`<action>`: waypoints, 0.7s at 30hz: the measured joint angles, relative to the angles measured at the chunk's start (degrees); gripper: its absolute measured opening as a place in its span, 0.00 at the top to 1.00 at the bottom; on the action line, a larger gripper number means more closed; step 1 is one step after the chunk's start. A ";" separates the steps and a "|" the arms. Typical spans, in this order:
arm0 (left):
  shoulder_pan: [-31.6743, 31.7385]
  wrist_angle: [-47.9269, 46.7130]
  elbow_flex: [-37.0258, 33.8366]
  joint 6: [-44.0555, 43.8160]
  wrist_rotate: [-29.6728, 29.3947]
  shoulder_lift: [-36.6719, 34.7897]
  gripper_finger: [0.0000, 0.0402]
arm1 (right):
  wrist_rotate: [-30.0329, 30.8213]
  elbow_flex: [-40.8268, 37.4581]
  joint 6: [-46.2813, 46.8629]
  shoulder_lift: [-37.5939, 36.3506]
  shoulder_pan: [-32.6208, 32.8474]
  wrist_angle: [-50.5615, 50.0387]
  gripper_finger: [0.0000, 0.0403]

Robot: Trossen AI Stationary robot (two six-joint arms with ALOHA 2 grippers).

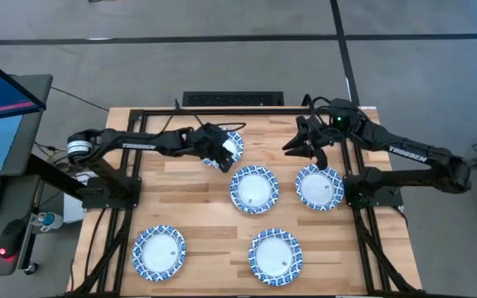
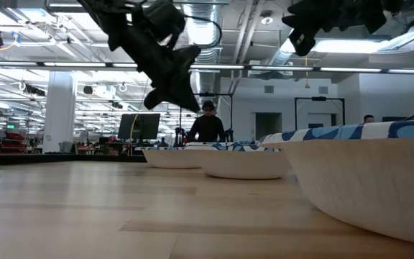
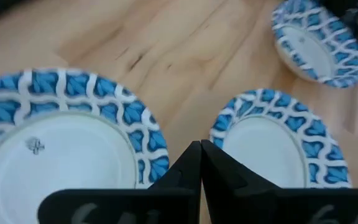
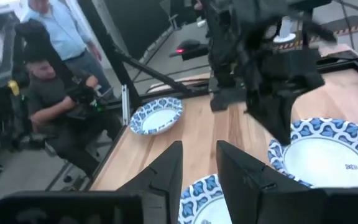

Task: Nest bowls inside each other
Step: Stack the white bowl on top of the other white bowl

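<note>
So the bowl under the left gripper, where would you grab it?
By the rim. The bowl sits upright and shallow at the table's far edge, so its patterned lip is the only thin part to pinch. Probably come from above with the left gripper, one finger inside the lip, one outside, on the side away from the middle bowl.

The bowls [image 1: 254, 189] are white-centred with blue-and-white lattice rims, on a pale wood table [image 1: 205, 215].
</note>
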 joint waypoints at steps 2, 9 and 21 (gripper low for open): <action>0.02 -0.48 0.97 -1.16 -0.01 1.76 1.00 | 0.06 0.00 0.25 0.00 0.00 0.28 0.70; -0.82 -1.64 1.63 -1.32 -0.44 2.94 1.00 | 0.99 0.00 0.23 -0.09 0.00 0.37 0.70; -4.19 -8.70 1.61 -3.50 -2.63 2.89 1.00 | 1.55 -0.02 -0.19 -0.09 0.00 0.53 0.70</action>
